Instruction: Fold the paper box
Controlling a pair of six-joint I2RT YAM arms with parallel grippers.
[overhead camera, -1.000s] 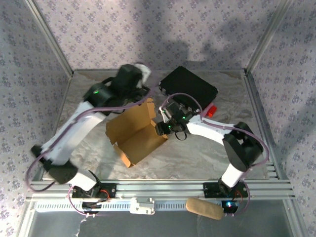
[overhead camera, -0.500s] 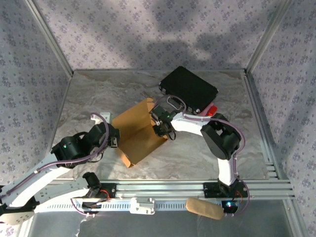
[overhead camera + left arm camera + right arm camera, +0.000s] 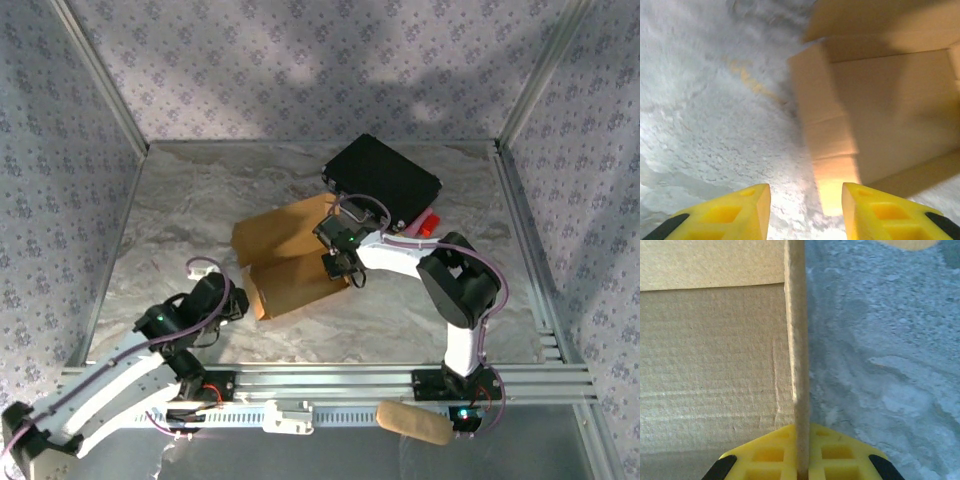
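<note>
While right gripper [image 3: 338,262] clenches paper box [image 3: 285,262] by upright right-end wall, box lies mid table [image 3: 180,200], long axis roughly left-right. Left gripper [image 3: 238,300] released, just beside box's near-left corner, box ahead-right; seemingly not touching.

paper box [image 3: 292,284]: matt tan kraft cardbd, faint ribbing | table [image 3: 180,200]: grey marbled, rough-looking | black case [image 3: 385,178]: matt

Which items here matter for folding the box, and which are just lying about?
Job in hand: paper box, its wall pinched in the right jaws; left jaws open, near it.
Lying about: black case; red object beside it; tan oblong by the near rail.
</note>
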